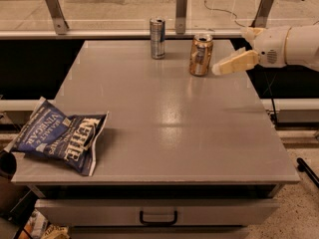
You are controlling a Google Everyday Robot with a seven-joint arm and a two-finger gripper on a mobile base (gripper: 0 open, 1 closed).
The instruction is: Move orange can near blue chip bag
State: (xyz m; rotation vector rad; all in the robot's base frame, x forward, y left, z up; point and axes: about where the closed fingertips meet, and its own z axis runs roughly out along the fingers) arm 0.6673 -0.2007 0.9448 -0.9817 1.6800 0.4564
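Note:
The orange can [201, 54] stands upright at the back right of the grey table [164, 113]. It is copper-orange with a silver top. The blue chip bag [61, 137] lies flat at the table's front left corner, partly over the edge. My gripper [220, 68] comes in from the right at the can's height. Its pale fingertips [234, 62] are just right of the can, with a small gap between them and it. The gripper holds nothing.
A taller slim silver-blue can [157, 37] stands at the back of the table, left of the orange can. A rail with metal posts [182, 11] runs behind the table. A drawer with a handle [158, 217] sits under the front edge.

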